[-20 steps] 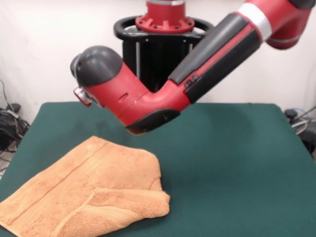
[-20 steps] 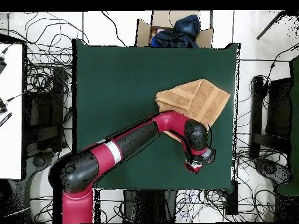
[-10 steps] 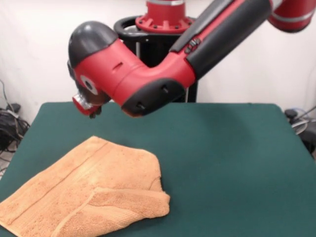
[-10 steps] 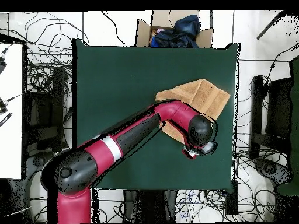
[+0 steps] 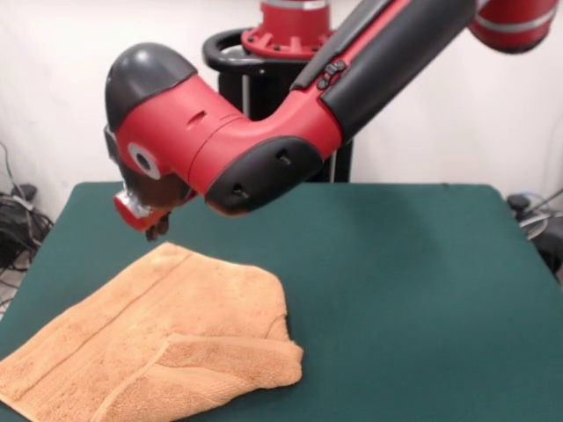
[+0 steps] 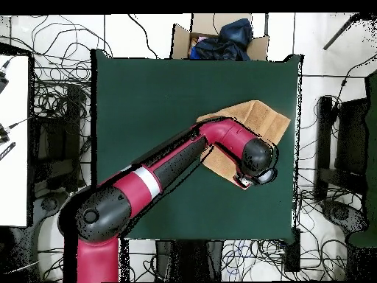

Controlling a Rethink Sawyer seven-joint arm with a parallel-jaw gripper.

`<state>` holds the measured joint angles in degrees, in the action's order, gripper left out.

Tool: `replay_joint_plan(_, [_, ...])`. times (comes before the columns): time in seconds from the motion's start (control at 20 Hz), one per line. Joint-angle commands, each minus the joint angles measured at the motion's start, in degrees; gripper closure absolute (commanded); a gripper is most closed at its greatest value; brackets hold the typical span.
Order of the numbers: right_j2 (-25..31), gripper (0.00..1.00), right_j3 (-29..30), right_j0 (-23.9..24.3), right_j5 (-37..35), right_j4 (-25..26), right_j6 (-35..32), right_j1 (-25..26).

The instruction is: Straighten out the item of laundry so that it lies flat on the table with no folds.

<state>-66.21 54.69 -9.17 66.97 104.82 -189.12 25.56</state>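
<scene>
Red and black, your arm point(image 5: 290, 123) bends at the elbow and tips its wrist down, so the end effector point(image 5: 155, 230) hangs just above the towel's far corner; you cannot tell whether it is released or clenched. Below and in front of it, the peach terry towel point(image 5: 167, 343) lies diagonally on the green bench point(image 5: 422, 290), one end folded over.
</scene>
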Motion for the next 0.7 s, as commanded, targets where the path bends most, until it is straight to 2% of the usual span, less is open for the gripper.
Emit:
replay_joint_plan(0.05, [7.54,1.00,-12.12,1.44,-2.65,-4.04,-10.88,3.62])
replay_joint_plan(0.4, [10.16,1.00,-14.62,3.66,-7.26,-8.89,-8.67,2.59])
replay_joint_plan(0.7, [9.91,1.00,-16.98,5.34,-7.41,-10.91,-7.90,3.50])
